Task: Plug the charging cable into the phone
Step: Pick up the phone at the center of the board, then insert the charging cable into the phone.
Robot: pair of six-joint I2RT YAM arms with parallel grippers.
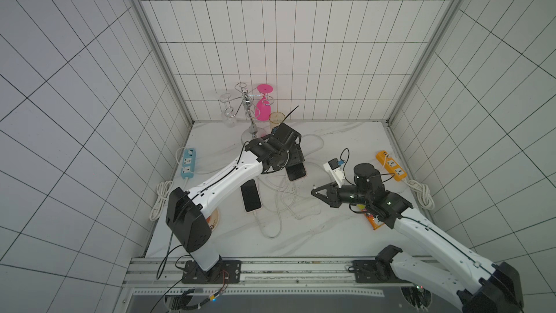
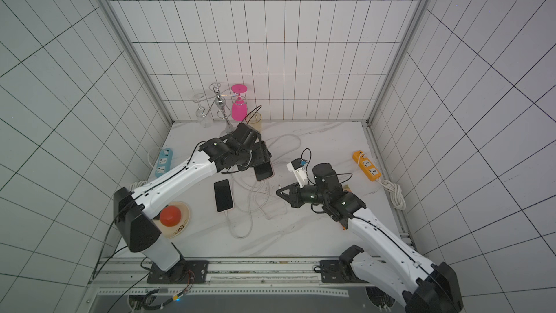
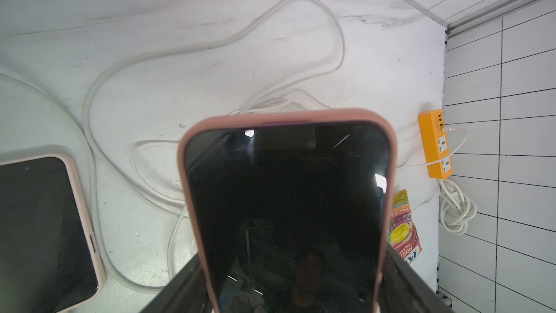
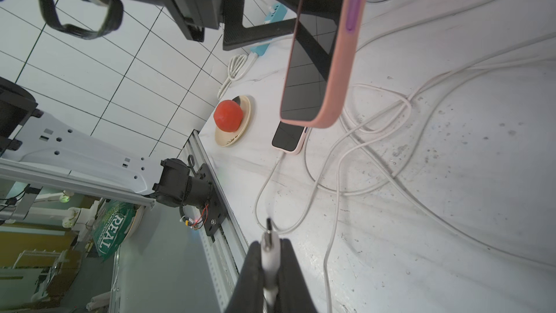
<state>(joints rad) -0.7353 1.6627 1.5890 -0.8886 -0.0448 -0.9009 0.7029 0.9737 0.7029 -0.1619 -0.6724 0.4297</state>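
My left gripper (image 1: 296, 158) (image 3: 291, 296) is shut on a phone (image 1: 296, 170) (image 2: 264, 171) (image 3: 285, 206) in a pink case, its fingers (image 3: 180, 287) on the two long sides. The phone hangs above the table, dark screen up, in the right wrist view as a tilted pink edge (image 4: 337, 79). My right gripper (image 1: 314, 192) (image 2: 279, 192) (image 4: 269, 251) is shut on the white plug (image 4: 268, 243) of the charging cable, metal tip sticking out past the fingertips. The plug is apart from the held phone, to its right and nearer the front.
A second phone (image 1: 251, 195) (image 4: 288, 138) lies flat with a cable in its near end. Loose white cables (image 1: 282, 203) tangle mid-table. Blue power strip (image 1: 188, 161) left, orange power strip (image 1: 391, 165) right, glass rack (image 1: 248, 109) at the back, plate (image 2: 183, 230) with a red object front left.
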